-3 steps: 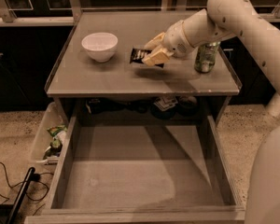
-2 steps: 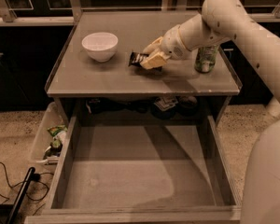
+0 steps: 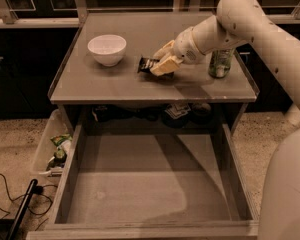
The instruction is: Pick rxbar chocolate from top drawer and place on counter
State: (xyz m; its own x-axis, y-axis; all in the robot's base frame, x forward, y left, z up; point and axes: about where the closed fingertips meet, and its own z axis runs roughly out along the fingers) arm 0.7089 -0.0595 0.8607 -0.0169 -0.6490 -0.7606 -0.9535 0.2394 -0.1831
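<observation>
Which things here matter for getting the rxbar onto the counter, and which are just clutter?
Job:
rxbar chocolate, being let go by the gripper at the counter's middle
counter
top drawer, pulled open

Lying about:
white bowl and green can, both on the counter
white bin of packets, on the floor beside the drawer

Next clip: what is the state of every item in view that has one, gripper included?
rxbar chocolate: out of the drawer, being let go low at the counter; contact with it cannot be told.
gripper: above the counter's middle, opening to release the bar.
top drawer: pulled open, bottom bare.
counter: carries bowl and can.
white bowl: upright.
green soda can: upright, near the right edge.
white bin: on the floor, holding packets.
</observation>
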